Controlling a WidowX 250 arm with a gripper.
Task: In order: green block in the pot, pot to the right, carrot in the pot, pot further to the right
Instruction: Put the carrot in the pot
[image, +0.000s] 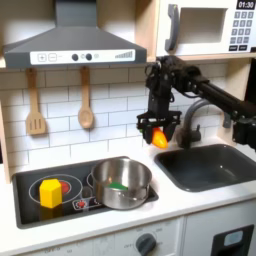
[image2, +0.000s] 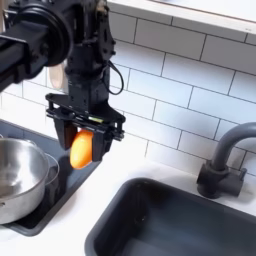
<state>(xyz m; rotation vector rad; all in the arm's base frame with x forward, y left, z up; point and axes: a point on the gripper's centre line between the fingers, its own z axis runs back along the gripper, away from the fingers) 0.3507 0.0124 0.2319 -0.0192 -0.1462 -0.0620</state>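
The silver pot (image: 122, 184) sits on the stovetop's right burner, and the green block (image: 119, 186) lies inside it. In the second exterior view the pot (image2: 20, 178) is at the left edge. My gripper (image: 158, 130) hangs in the air to the right of the pot, above the strip of counter between stove and sink, shut on the orange carrot (image: 160, 139). In the second exterior view the gripper (image2: 84, 135) holds the carrot (image2: 80, 150) upright, hanging below the fingers, well above the counter.
A yellow block (image: 50, 192) stands on the left burner of the black stovetop (image: 30, 205). The sink (image: 213, 165) with its faucet (image2: 222, 160) lies on the first exterior view's right. Wooden utensils (image: 36, 105) hang on the tiled wall.
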